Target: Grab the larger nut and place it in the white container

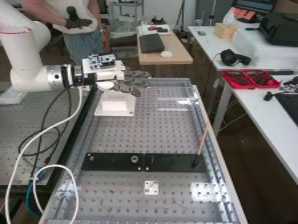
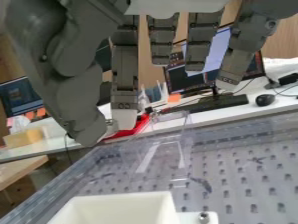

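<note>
Perforated grey metal made up the benchtop (image 1: 159, 137), with a small white square plate (image 1: 151, 188) near its close end. Beyond the plate lay a flat black bar (image 1: 113, 161), bearing the smaller metal nut (image 1: 91, 158) and the round metal bearing (image 1: 134, 159). Farther along stood the open white plastic container (image 2: 116, 207). The dark grey robot hand (image 1: 130, 84) hung above the bench near it, its thumb and one finger closed in a narrow pinch on the larger metal nut (image 2: 110, 122), its other fingers extended. Past the bench, a white side table (image 1: 251, 107) carried red trays (image 1: 249, 86).
</note>
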`<state>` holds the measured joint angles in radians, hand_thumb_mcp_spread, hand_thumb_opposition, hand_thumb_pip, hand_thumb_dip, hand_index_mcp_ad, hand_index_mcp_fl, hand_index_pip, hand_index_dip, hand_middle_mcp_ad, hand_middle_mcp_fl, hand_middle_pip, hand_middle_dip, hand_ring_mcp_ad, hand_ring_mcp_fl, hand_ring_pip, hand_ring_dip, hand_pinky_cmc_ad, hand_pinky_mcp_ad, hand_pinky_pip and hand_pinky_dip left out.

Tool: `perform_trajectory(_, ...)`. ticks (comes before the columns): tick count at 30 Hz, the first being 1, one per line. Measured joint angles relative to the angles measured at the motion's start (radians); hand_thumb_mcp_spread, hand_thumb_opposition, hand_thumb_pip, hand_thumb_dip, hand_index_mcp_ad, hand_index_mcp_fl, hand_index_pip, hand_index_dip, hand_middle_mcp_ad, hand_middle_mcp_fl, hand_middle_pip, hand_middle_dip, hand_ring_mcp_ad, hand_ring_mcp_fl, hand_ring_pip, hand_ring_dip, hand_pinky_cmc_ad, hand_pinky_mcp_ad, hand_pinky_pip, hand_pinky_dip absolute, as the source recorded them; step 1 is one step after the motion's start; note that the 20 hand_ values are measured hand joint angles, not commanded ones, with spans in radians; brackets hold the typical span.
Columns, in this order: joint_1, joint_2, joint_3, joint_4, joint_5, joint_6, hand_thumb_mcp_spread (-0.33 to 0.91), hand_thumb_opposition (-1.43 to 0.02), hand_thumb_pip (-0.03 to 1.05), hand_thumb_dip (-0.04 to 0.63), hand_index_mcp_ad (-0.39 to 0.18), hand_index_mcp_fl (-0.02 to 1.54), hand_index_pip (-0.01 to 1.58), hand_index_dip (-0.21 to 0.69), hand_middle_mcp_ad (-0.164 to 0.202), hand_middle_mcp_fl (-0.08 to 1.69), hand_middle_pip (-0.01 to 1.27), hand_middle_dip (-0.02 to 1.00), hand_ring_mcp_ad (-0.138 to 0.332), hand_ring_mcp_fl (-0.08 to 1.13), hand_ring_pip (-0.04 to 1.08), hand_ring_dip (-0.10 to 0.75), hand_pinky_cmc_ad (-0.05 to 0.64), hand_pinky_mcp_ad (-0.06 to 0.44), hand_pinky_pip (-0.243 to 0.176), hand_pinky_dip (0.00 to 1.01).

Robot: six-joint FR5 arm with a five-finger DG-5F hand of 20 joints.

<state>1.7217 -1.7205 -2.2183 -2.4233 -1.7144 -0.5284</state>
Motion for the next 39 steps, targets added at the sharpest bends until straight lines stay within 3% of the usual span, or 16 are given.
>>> perform_trajectory(7, 0.023, -0.019, -0.023, -0.006, -0.023, -0.012, 0.32, -0.88, 0.74, 0.218, -0.089, 0.31, 1.53, 0.073, 0.059, -0.01, 0.13, 0.17, 0.147, 0.0, 0.24, 0.072, 0.332, 0.295, -0.094, 0.76)
perform_trajectory(15, 0.057, -0.037, -0.038, -0.022, 0.015, -0.033, 0.32, -0.88, 0.74, 0.218, -0.089, 0.3, 1.53, 0.073, 0.059, -0.01, 0.13, 0.17, 0.15, 0.0, 0.25, 0.073, 0.332, 0.295, -0.091, 0.76)
perform_trajectory(19, 0.072, -0.038, -0.036, -0.05, 0.042, -0.039, 0.33, -0.88, 0.8, 0.222, -0.105, 0.18, 1.54, 0.016, 0.061, 0.0, 0.13, 0.17, 0.15, 0.0, 0.27, 0.07, 0.332, 0.295, -0.091, 0.77)
perform_trajectory(22, 0.085, -0.036, -0.034, -0.064, 0.065, -0.038, 0.33, -0.88, 0.84, 0.225, -0.154, 0.04, 1.54, -0.017, 0.058, -0.01, 0.13, 0.17, 0.15, 0.0, 0.27, 0.07, 0.332, 0.295, -0.091, 0.8)
perform_trajectory(28, 0.092, -0.025, -0.032, -0.073, 0.091, -0.031, 0.32, -0.88, 0.84, 0.225, -0.169, 0.0, 1.49, -0.103, 0.061, -0.01, 0.13, 0.17, 0.15, 0.0, 0.28, 0.073, 0.332, 0.297, -0.091, 0.83)
perform_trajectory(34, 0.084, 0.004, -0.023, -0.092, 0.123, -0.024, 0.29, -0.88, 0.84, 0.227, -0.169, 0.01, 1.47, -0.133, 0.061, -0.01, 0.13, 0.17, 0.15, 0.0, 0.28, 0.07, 0.332, 0.297, -0.094, 0.85)
perform_trajectory(39, 0.036, 0.082, 0.031, -0.147, 0.195, -0.021, 0.26, -0.88, 0.84, 0.227, -0.169, 0.0, 1.38, -0.164, 0.061, -0.01, 0.13, 0.17, 0.15, 0.0, 0.28, 0.07, 0.332, 0.293, -0.094, 0.85)
